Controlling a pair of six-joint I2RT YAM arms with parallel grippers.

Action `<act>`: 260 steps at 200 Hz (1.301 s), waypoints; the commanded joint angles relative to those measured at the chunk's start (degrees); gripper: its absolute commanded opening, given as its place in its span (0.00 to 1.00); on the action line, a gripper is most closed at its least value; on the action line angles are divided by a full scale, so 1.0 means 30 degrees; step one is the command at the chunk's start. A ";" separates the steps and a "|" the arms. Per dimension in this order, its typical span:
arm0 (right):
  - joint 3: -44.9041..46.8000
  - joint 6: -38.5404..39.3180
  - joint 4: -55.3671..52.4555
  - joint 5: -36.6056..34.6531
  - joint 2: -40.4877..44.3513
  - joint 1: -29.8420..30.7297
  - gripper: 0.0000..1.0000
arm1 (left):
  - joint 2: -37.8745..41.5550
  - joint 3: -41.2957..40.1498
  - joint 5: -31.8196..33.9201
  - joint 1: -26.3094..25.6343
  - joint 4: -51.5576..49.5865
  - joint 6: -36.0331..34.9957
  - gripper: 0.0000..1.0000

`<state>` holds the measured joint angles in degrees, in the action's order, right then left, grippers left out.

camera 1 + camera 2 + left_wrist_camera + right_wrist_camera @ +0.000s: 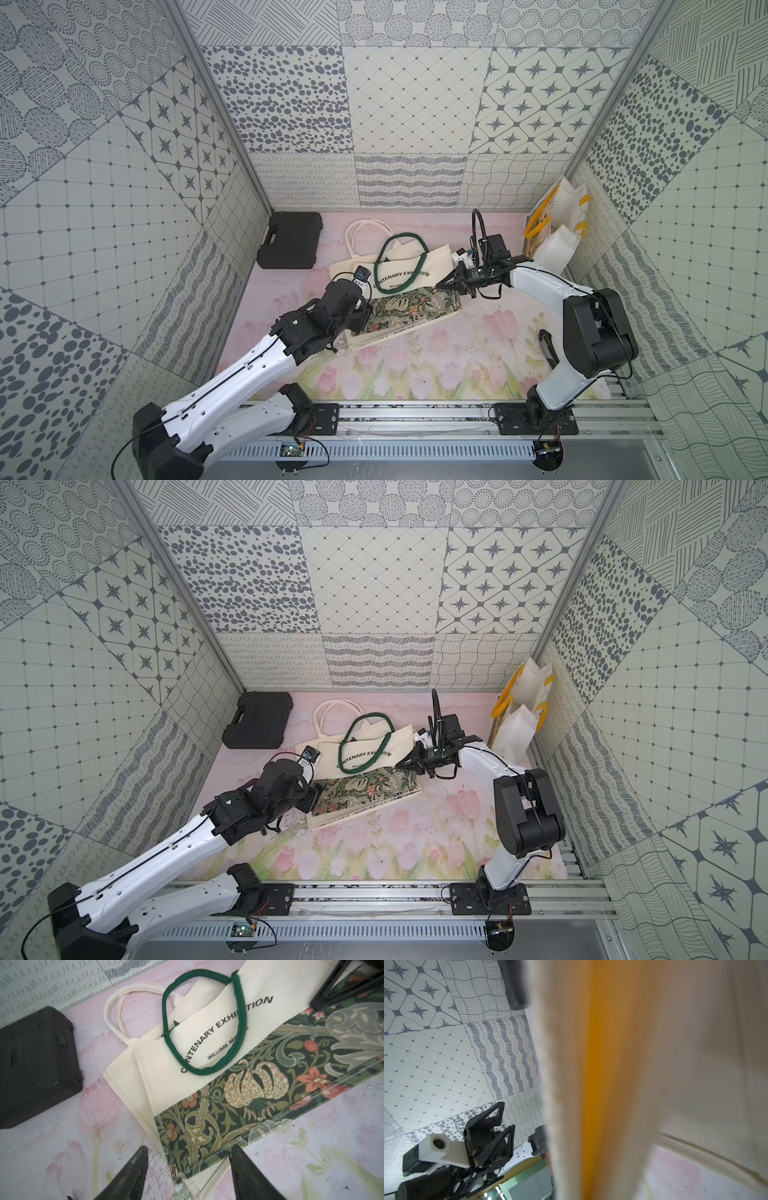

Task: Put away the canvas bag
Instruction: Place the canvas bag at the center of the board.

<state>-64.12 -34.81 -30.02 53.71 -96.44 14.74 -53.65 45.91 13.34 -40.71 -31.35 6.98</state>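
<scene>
Left wrist view gives me the clearest look: the canvas bag (255, 1082) lies folded flat on the tabletop (52, 1157), its floral band nearest me, its printed cream panel beyond, and its green handles (239, 1028) looped over the lettering. In both top views it sits at the centre of the frame. Beneath it is a plain cream bag (124, 1076), whose edge juts out toward the black case (35, 1064) at the left of the frame.

My left fingers (137, 1172) are spread apart with nothing in them, and the bag's near corner lies in the gap between them. My right fingers (449, 283) are pressed together to a point at the bag's far end, where cream meets floral (whether any cloth is caught between them I cannot tell).

I judge the step in hand to be taking that near corner. To do it well, I should come down low enough that both folded layers sit between the fingers. I should bite only the floral bag, not the plain one under it. The right end should stay pinned so the fold does not slide. A shallow pinch would likely peel off the top layer alone and undo the fold.
</scene>
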 commanded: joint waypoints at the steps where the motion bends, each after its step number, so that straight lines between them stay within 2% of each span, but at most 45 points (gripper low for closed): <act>1: -0.1830 0.4600 -0.3115 -0.1397 -0.0759 -0.0197 0.09 | -0.1328 -0.0507 -0.7055 0.2686 0.0870 0.2293 0.63; 13: -0.2759 0.6026 -0.4350 -0.0730 -0.1618 -0.0183 0.09 | -0.2142 -0.0577 -0.7868 0.3254 0.1376 0.2328 0.60; 30: -0.4009 0.7654 -0.5787 -0.0599 -0.2534 0.0046 0.08 | -0.2774 -0.0763 -0.7903 0.3880 0.2653 0.2431 0.60; 90: -0.9125 1.2482 -1.1245 -0.4215 -0.5908 0.2366 0.03 | -0.3317 -0.0679 -0.6379 0.5699 0.3558 0.2330 0.60; 156: -1.0502 1.1952 -1.0226 -0.6712 -0.7834 0.2465 0.02 | -0.2643 -0.0675 -0.6292 0.5691 0.3082 0.2360 0.60; 193: -1.0888 1.1926 -0.8633 -0.6636 -0.8278 0.2443 0.02 | -0.2537 -0.0946 -0.6129 0.5690 0.3356 0.2557 0.59; 224: -1.1508 1.1803 -0.7213 -0.5483 -0.8614 0.2469 0.02 | -0.2479 -0.1376 -0.5799 0.5693 0.3509 0.2995 0.60; 260: -1.2771 1.1635 -0.7982 -0.4437 -1.0234 0.2559 0.03 | -0.2303 -0.1669 -0.5741 0.5689 0.3627 0.3267 0.60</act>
<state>-100.27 -0.38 -56.38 37.93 -123.98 22.17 -61.25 41.58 -4.45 -23.92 -23.31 14.98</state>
